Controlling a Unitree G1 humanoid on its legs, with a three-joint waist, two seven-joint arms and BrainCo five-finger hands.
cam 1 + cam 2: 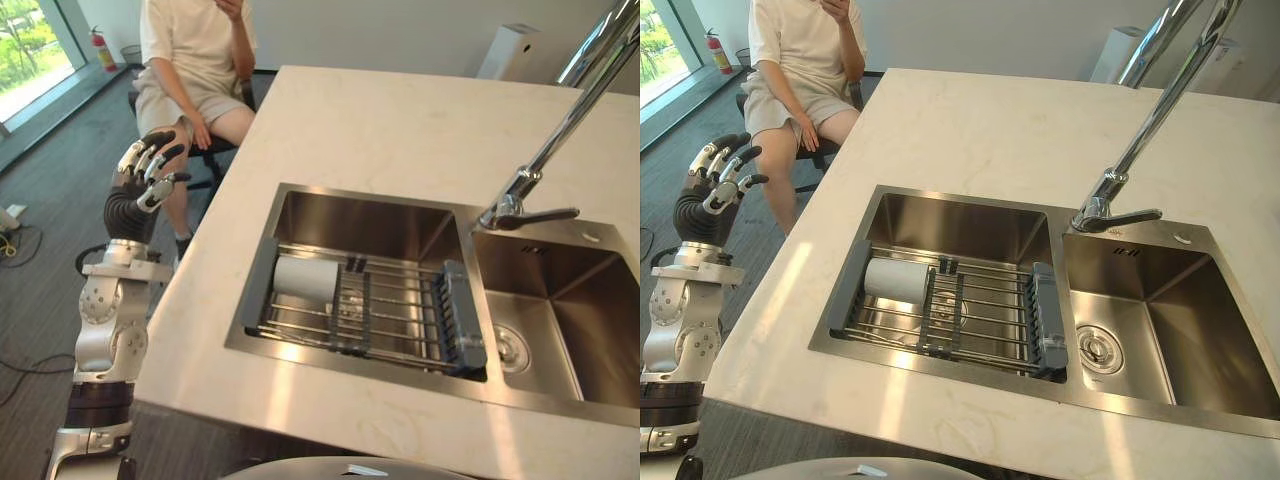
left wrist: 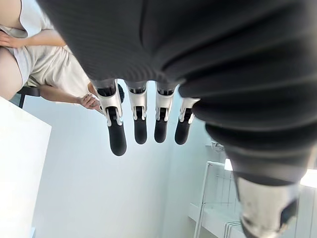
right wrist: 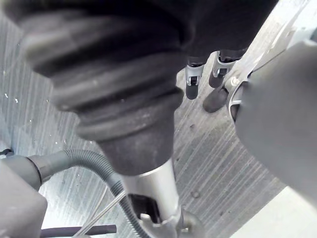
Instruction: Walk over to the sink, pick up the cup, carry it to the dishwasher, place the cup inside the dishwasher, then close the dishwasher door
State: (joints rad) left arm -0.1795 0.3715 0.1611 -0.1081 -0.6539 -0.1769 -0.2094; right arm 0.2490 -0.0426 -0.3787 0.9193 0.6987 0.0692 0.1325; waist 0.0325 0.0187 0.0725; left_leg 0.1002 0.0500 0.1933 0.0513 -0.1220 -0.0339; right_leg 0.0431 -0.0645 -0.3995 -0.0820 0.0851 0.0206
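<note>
Showing pale surface [image 1: 400, 130] with steel double sink [image 1: 340, 225]; wire rack [image 1: 400, 315] in left basin, white cup [image 1: 303, 280] on its side at rack's left end. Left hand [image 1: 150, 172] raised beside the surface's edge, fingers [image 2: 140, 134] spread, empty; right hand [image 3: 192, 82] over floor [image 3: 213, 163], can't tell its state.

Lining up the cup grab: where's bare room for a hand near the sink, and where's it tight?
Bare: the countertop behind the sink and left of the faucet; the right basin. Crowded: the left basin, where the rack holds the cup lying sideways.
</note>
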